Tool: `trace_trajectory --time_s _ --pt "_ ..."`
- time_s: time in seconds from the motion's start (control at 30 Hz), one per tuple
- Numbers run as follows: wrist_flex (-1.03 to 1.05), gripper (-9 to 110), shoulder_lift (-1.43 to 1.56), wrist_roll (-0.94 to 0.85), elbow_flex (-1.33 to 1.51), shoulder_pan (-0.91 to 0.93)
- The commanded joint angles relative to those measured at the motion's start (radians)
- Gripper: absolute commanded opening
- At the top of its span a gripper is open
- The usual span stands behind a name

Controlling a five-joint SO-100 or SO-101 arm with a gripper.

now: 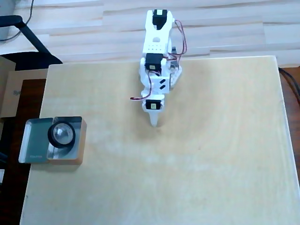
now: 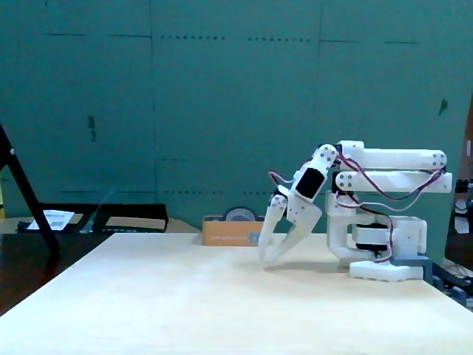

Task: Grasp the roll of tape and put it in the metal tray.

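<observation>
One roll of tape [image 1: 61,134] already sits in the metal tray [image 1: 35,146], right-hand compartment in the overhead view; the other compartment looks empty. Tray lies well apart from the end effector [image 1: 155,123], off to its left and slightly lower in that view, at the tabletop [image 1: 197,164] edge. End effector holds nothing, tips down near the tabletop and drawn nearly together in the fixed view [image 2: 266,259]. Task looks done; no approach needed.

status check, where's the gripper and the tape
Gripper shut, empty, tip down at table. Roll of tape already on metal tray, far from arm. Nothing between.
</observation>
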Motion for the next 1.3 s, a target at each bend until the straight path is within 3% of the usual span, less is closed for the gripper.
trace_trajectory --time_s 0.0,1.27 --pt "-0.009 0 0.285 -0.003 -0.006 0.006" --pt "-0.011 0 0.287 -0.008 -0.006 0.002"
